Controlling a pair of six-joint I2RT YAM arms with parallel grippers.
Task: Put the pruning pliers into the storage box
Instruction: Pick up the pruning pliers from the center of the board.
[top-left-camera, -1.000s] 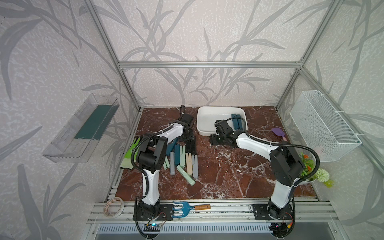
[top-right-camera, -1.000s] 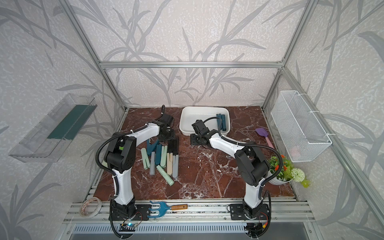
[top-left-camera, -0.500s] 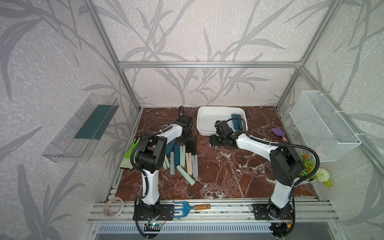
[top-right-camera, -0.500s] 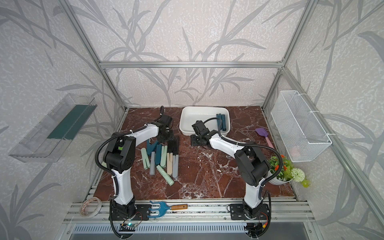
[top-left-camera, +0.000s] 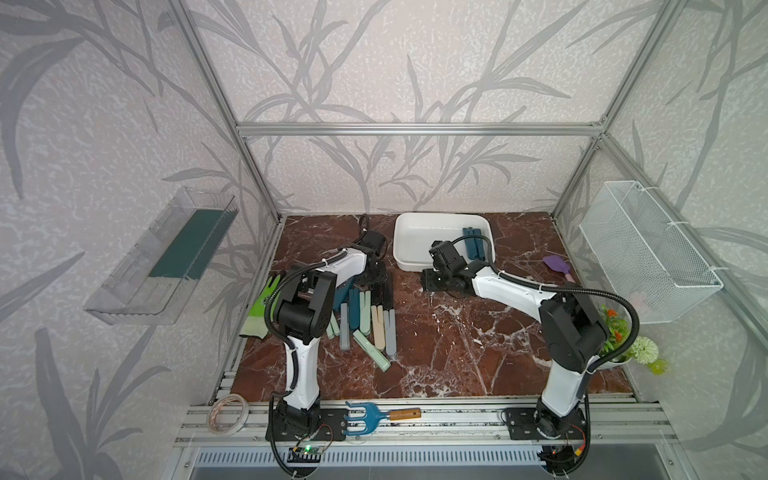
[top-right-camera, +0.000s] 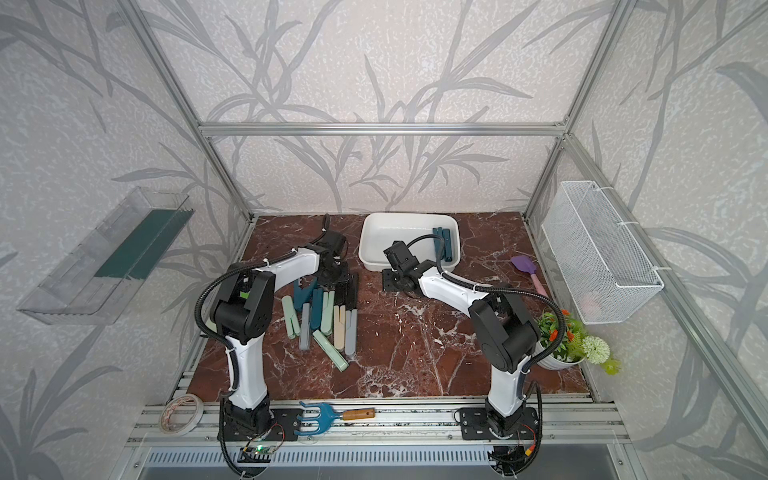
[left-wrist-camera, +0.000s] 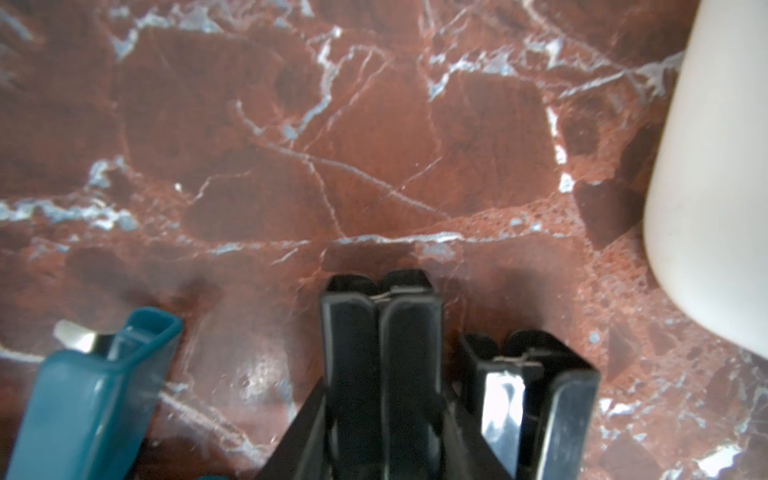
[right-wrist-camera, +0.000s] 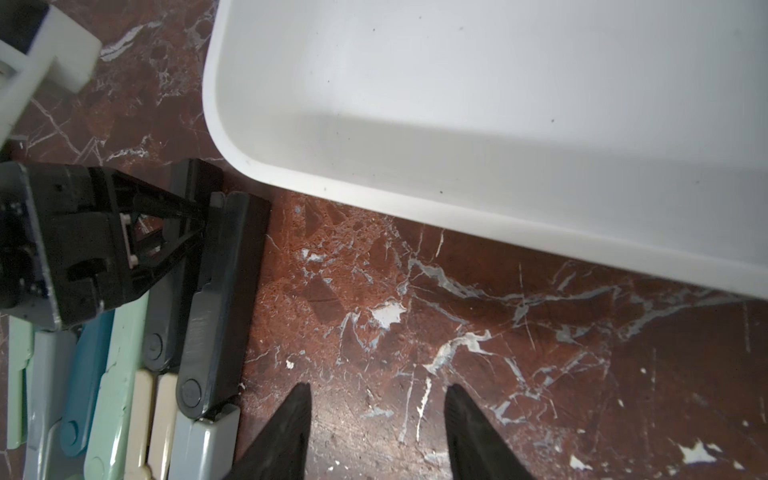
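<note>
I saw the left jaws closing on the end of one black pair of pruning pliers (left-wrist-camera: 380, 353), which lay on the bench (top-left-camera: 457, 353) at the far edge of the loose pile (top-left-camera: 365, 316), near the storage box (top-left-camera: 419, 232). The right jaws stood spread and empty over bare bench. Two teal pairs (top-left-camera: 471, 245) lay inside the box.

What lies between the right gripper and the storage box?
Nothing but bare marble tabletop: the right wrist view shows the stretch from the right gripper to the near rim of the storage box free of objects.
</note>
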